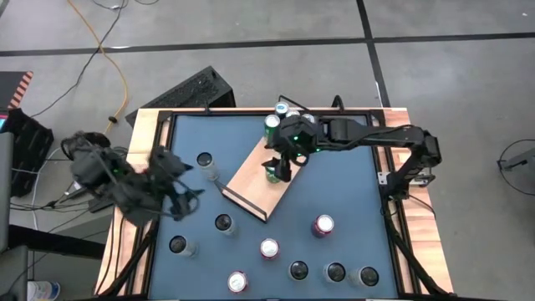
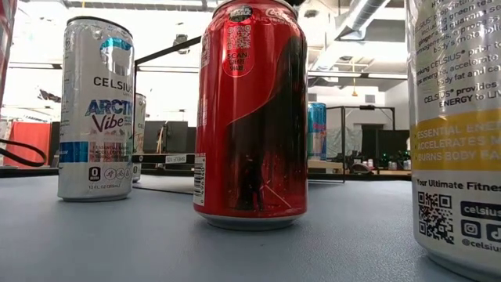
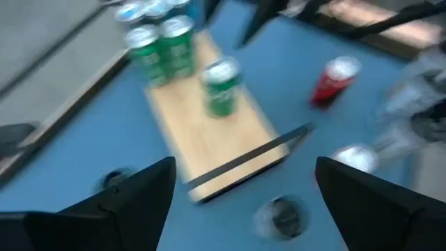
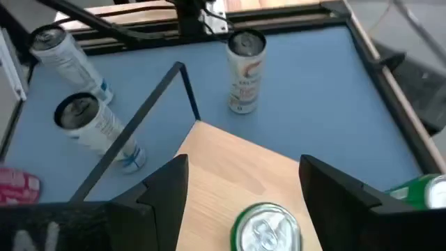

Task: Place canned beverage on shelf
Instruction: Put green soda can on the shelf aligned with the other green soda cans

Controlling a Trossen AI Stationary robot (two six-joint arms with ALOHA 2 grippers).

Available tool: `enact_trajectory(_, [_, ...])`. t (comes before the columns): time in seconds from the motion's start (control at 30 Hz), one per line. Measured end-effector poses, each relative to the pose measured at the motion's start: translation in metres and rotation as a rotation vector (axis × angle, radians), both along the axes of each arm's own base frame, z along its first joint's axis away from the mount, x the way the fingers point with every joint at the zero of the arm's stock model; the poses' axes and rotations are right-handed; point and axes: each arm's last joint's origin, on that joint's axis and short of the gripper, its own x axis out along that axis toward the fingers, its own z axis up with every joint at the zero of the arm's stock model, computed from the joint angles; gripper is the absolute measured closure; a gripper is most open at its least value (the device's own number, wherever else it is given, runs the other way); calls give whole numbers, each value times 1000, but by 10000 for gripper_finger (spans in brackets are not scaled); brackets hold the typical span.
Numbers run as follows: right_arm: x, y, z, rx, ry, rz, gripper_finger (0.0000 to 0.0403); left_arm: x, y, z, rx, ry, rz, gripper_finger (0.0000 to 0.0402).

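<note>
Where the overhead picture looks straight down, the flat rectangular light-wood shelf [image 1: 261, 178] with its thin black wire rail lies slantwise on the blue tabletop [image 1: 351, 188], just above the frame's centre, with green cans standing at its upper end and one green beverage can [image 1: 273, 170] set alone on the board. The right gripper [image 1: 282, 162] sits over that lone can, its arm stretching in from the right; from this angle it is hard to tell whether the fingers touch the can. The left gripper [image 1: 185, 186] hangs at centre left above bare tabletop, released, with nothing between its fingers. Loose cans dot the lower half of the table, among them a red-topped can [image 1: 323, 225]. In the table-height picture a tall red can [image 2: 250, 117] fills the centre, a silver Celsius can [image 2: 95, 110] stands at left, and another pale can [image 2: 458, 129] crowds the right edge. In the left wrist picture, blurred, the shelf [image 3: 209, 132] runs up the middle with the green can [image 3: 221, 87] standing on it, and the two dark fingers [image 3: 132, 202] are spread wide at the bottom. In the right wrist picture the can's silver top [image 4: 265, 226] shows at the bottom edge between parted fingers [image 4: 167, 188], which stand clear of it on both sides, above the shelf board [image 4: 237, 174].
</note>
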Motion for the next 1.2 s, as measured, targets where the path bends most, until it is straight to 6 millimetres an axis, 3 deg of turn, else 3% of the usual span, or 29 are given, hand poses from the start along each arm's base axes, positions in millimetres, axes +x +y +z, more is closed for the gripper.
enact_trajectory(0.23, [6,-1,-18,71,96,-70,120,-40,15,-40,-94,-192,-2,72])
enact_trajectory(0.63, [13,-15,-50,83,265,-168,47,-61,30,-110,-392,-533,-47,72])
enact_trajectory(0.87, [17,-15,-59,84,302,-172,45,-62,31,-126,-429,-598,-56,72])
enact_trajectory(1.2, [25,-16,-77,106,359,-197,45,-62,31,-127,-407,-593,-66,72])
